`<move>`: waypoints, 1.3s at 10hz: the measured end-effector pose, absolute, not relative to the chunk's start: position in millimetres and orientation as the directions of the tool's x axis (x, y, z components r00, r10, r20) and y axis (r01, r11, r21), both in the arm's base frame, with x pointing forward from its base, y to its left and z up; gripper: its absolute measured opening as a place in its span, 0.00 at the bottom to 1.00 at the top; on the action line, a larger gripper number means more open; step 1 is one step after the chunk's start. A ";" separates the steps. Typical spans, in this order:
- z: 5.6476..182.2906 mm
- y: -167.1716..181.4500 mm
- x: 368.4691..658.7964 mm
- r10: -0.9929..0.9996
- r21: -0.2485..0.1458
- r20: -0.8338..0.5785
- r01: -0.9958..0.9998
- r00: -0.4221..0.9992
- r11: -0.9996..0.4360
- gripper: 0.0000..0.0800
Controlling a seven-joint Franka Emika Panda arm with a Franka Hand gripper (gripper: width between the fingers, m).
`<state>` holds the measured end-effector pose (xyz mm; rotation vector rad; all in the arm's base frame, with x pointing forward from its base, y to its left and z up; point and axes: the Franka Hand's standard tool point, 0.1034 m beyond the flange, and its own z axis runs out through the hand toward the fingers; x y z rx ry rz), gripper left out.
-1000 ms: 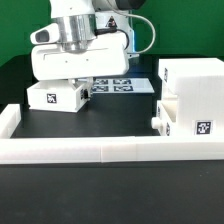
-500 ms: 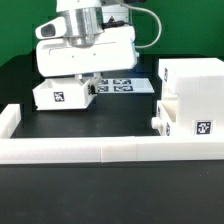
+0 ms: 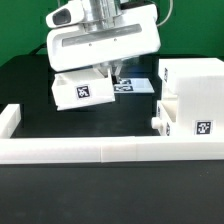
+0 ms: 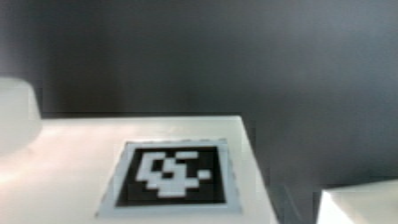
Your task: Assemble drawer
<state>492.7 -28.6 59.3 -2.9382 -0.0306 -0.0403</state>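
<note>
White boxy arm (image 3: 104,47), silver wrist collar (image 3: 100,12)

Exterior view low, frontal; wrist view close on shared tray (image 3: 82,91) (image 4: 178,135).

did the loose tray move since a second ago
Yes: the loose tray has shifted toward the exterior view's right, nearer the tall case, and is now tilted.

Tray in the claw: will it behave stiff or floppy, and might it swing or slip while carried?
The tray is probably stiff: its white sides look straight and boxy. It seems light for its size, since the claw holds it aloft by one edge. It hangs tilted, so it may pivot or slip in that off-centre grip.
</note>
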 end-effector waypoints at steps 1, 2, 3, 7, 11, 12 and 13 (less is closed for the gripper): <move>60.8 -27.2 496.2 0.027 -0.203 0.028 0.032 0.999 -0.979 0.06; 59.8 -27.5 494.7 0.026 -0.203 0.026 0.030 0.999 -0.979 0.06; 59.4 -27.4 494.2 0.026 -0.203 0.025 0.031 0.999 -0.979 0.06; 61.7 -28.6 499.3 0.452 -0.135 0.101 0.462 0.886 -0.877 0.06; 63.0 -28.6 502.2 0.726 -0.071 0.119 0.735 0.677 -0.674 0.06; 62.8 -29.0 502.1 0.775 -0.062 0.123 0.785 0.619 -0.617 0.06; 62.6 -29.3 502.0 0.809 -0.055 0.126 0.818 0.574 -0.572 0.06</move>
